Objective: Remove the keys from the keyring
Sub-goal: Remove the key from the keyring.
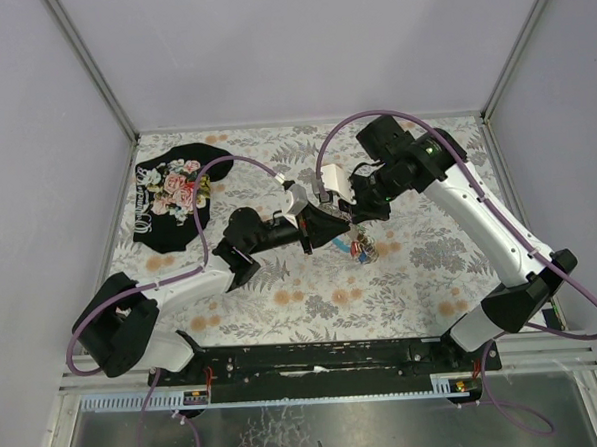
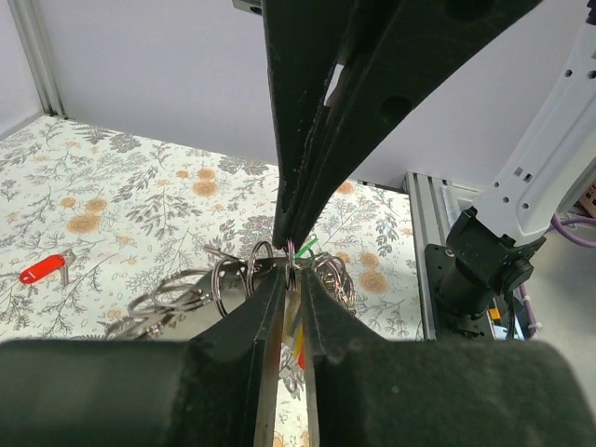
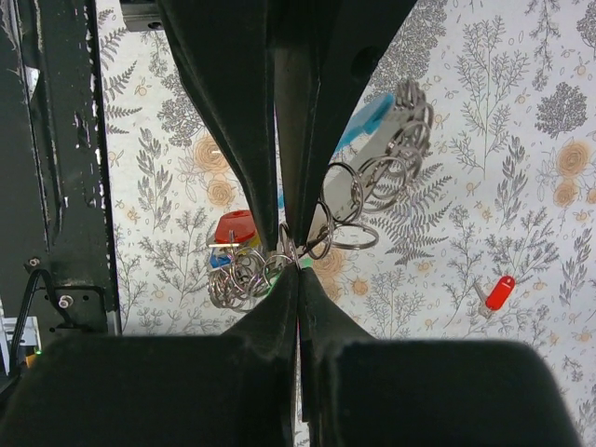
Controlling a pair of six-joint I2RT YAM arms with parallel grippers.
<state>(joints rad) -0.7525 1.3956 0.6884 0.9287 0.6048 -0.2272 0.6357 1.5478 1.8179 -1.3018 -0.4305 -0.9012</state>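
Top external: both arms reach to mid-table (image 1: 431, 277); left gripper (image 1: 347, 227) and right gripper (image 1: 358, 218) meet tip to tip.
Left claw: fingers drawn close with a narrow slit between them, pinching a thin ring of the keyring (image 3: 358, 191) at the tips (left wrist view).
Right claw: fingers pressed together, tips at the same ring junction; cannot tell whether wire is nipped between them.
Keyring position: string of silvery rings trailing away from the pinch point, ending in the grey and light-blue fob (image 3: 370, 119).
Keys (image 1: 363, 248): bunched just beside the fingertips, on the near side in the overhead view; red, yellow and green heads show. They hang clear of the table.
Loose red key (image 2: 42, 270): flat on the table, well apart from the bunch.
Black floral cloth (image 1: 172, 195): far left corner, well apart from both grippers.
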